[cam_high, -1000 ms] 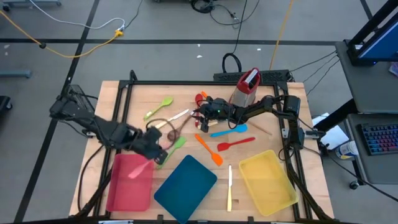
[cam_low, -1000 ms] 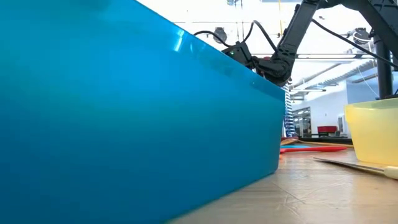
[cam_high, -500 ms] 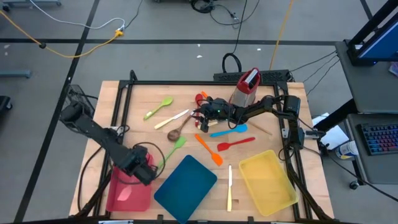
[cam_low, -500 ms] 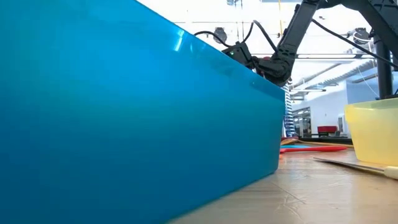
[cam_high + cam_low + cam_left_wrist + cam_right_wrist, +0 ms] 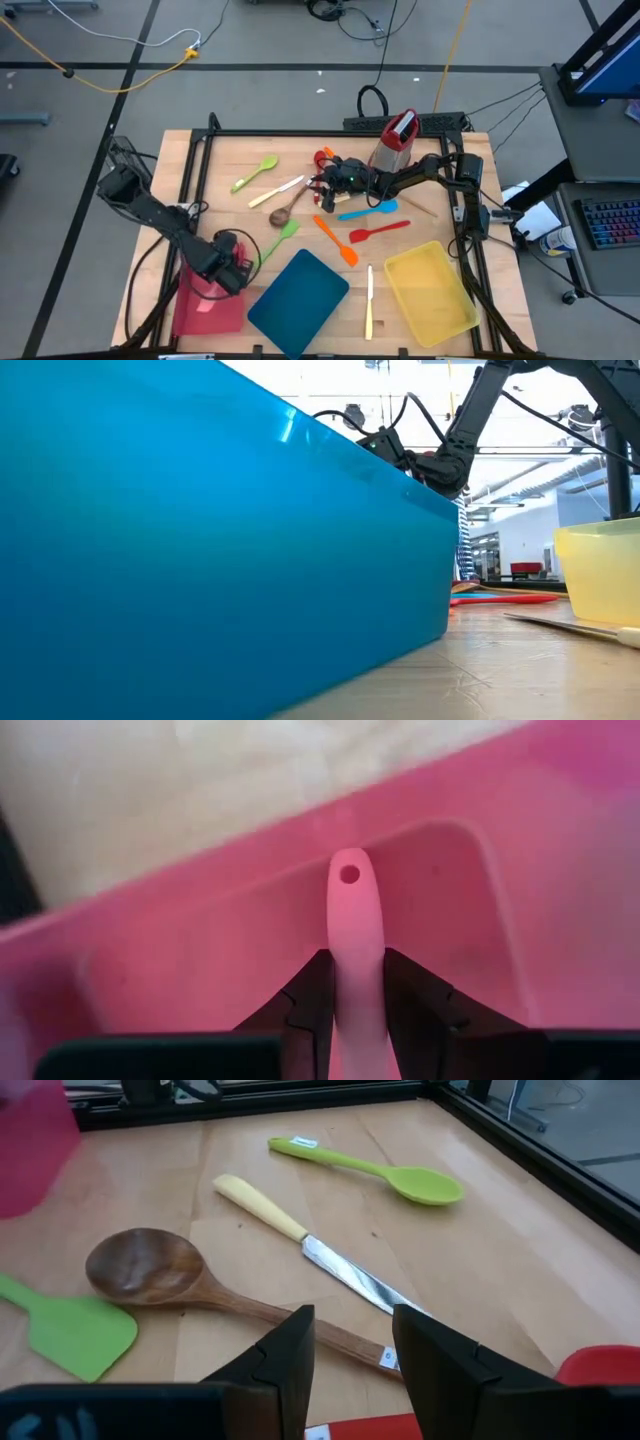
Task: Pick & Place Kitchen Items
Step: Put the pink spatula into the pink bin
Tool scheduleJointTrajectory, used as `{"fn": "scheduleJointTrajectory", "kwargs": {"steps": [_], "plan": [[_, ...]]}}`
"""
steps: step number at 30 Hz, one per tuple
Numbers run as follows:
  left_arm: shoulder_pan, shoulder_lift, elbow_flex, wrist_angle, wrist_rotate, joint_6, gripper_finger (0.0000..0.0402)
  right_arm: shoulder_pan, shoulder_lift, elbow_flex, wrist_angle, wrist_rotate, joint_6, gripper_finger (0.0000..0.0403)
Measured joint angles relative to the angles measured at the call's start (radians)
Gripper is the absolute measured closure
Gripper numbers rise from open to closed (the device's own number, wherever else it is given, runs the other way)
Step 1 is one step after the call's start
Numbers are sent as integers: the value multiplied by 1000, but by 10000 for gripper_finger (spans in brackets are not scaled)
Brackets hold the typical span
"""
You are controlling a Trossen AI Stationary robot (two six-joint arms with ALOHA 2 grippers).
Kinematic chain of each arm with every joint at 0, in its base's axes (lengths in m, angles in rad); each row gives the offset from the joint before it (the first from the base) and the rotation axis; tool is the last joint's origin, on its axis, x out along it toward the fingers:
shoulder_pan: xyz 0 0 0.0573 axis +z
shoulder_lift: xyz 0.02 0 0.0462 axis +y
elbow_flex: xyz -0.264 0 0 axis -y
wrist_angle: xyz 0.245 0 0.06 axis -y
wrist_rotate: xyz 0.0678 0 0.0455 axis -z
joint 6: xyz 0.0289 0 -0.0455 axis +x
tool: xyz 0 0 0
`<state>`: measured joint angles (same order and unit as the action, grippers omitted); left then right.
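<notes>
Over the red tray [image 5: 205, 308], left gripper [image 5: 232, 272]: fingers pinching the pink spatula [image 5: 352, 935], its long axis running straight out ahead toward the tray wall (release looks the likely next move); right gripper [image 5: 322, 187]: spread, empty, at the worktop's [image 5: 440, 225] far middle; brown spoon [image 5: 160, 1275] and cream knife [image 5: 300, 1235] lie just ahead, crosswise.
</notes>
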<state>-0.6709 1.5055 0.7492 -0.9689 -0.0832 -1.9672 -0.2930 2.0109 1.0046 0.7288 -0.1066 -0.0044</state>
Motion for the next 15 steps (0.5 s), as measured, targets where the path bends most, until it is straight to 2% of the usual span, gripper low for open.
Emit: {"fn": "scheduleJointTrajectory", "kwargs": {"steps": [4, 8, 12, 15], "plan": [[0, -5, -67, 113, -39, 21, 325, 15, 0, 0, 0, 0, -28, 273], [0, -6, -77, 128, -79, 68, 321, 28, 0, 0, 0, 0, -50, 273], [8, -6, -77, 130, -90, 108, 300, 39, 0, 0, 2, 0, -50, 273], [18, -11, -69, 126, -54, 156, 278, 44, 0, 0, 2, 0, -52, 273]]}}
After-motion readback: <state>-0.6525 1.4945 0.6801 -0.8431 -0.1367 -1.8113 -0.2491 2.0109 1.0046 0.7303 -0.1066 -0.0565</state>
